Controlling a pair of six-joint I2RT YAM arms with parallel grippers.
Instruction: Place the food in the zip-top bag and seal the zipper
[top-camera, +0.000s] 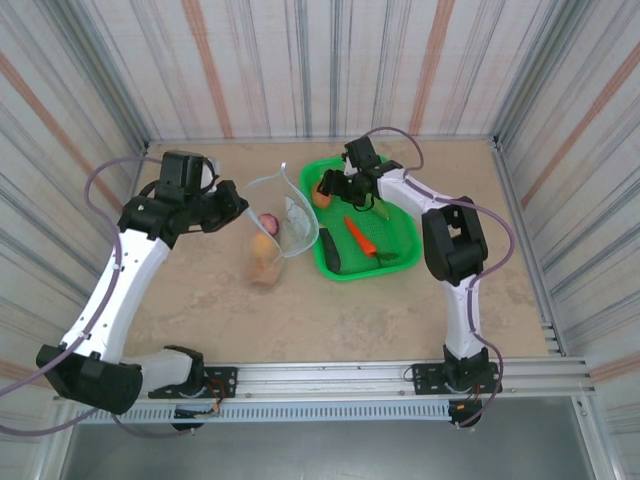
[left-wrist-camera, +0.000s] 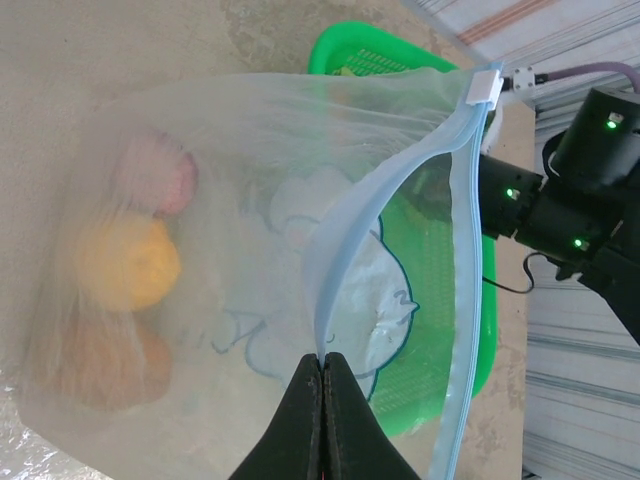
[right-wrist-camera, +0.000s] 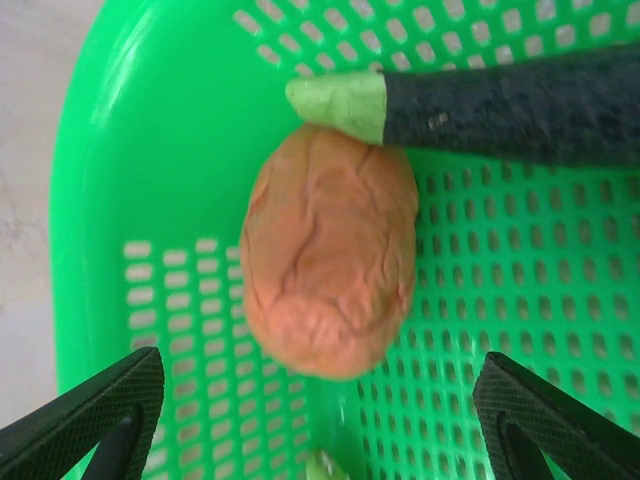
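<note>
My left gripper (left-wrist-camera: 322, 362) is shut on one lip of the zip-top bag (left-wrist-camera: 250, 300), holding its mouth open toward the basket. The pale blue zipper (left-wrist-camera: 462, 230) runs along the far lip to a white slider (left-wrist-camera: 485, 87). Inside the bag lie a purple onion (left-wrist-camera: 160, 175), a yellow-orange fruit (left-wrist-camera: 130, 262) and a brown potato (left-wrist-camera: 110, 360). My right gripper (right-wrist-camera: 320, 420) is open just above another brown potato (right-wrist-camera: 330, 265) in the green basket (right-wrist-camera: 150, 150), its fingers (right-wrist-camera: 85, 420) wide on either side. A dark cucumber (right-wrist-camera: 500, 105) lies against that potato.
The green mesh basket (top-camera: 395, 215) sits right of the bag (top-camera: 290, 225) and also holds an orange carrot (top-camera: 360, 237), a dark eggplant (top-camera: 330, 250) and a green pod (top-camera: 387, 258). Striped walls close in the table on three sides.
</note>
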